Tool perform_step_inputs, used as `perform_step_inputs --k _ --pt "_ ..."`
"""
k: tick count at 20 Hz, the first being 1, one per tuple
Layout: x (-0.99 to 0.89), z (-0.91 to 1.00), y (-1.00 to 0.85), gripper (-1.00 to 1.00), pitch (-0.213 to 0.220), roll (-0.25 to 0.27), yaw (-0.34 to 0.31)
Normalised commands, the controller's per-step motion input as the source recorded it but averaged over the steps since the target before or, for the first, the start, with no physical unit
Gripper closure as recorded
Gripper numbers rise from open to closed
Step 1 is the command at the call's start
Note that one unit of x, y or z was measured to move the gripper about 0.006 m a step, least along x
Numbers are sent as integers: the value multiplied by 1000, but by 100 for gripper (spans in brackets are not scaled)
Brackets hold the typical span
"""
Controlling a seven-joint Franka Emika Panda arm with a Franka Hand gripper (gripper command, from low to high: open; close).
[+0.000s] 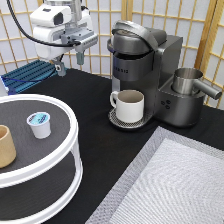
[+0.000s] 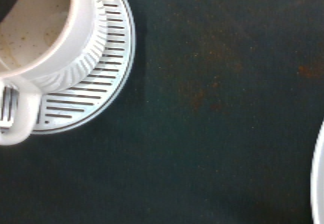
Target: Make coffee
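From my remote seat I see the gripper (image 1: pixel 70 61) hanging in the air near the exterior view's top left, above the black table (image 1: pixel 107 150) and in front of a paper-screen wall. Its two dark fingers (image 1: pixel 80 57) point downward and stand apart with a clear gap between them, and nothing is held in that gap. The coffee pod (image 1: pixel 39 124), a small white plastic cup with a teal-blue foil top, sits well below the fingers and a little toward the exterior view's left of them, upright on the dark upper shelf of a round white two-tier stand (image 1: pixel 60 162). The pod is well apart from the fingertips, with open air between them. Just beside the pod, at the exterior view's left edge, part of a tan wooden cup (image 1: pixel 6 146) stands on the same shelf. Toward the exterior view's right of the fingers, and lower, a dark grey coffee machine (image 1: pixel 145 65) stands with its lid raised. A cream-white mug (image 1: pixel 129 105) with its handle turned toward the exterior view's left rests on the machine's round slotted drip tray (image 1: pixel 116 121). The wrist view shows that mug (image 2: pixel 31 55) from above on the slotted tray (image 2: pixel 91 95), with bare black table beside it and a sliver of the white stand's rim (image 2: pixel 322 165) at one edge. A grey woven mat (image 1: pixel 170 185) lies at the exterior view's bottom right, far from the fingers.
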Motion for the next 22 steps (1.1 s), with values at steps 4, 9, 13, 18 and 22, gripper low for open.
perform_step_inputs --k 4,9,13,18,22 --pt "270 264 -15 -100 89 37 -24" --pt "796 665 40 -100 261 110 0" --pt "871 701 36 -100 276 110 0" --pt "987 921 28 -100 152 20 -2" --pt "967 796 -10 -100 55 14 -33"
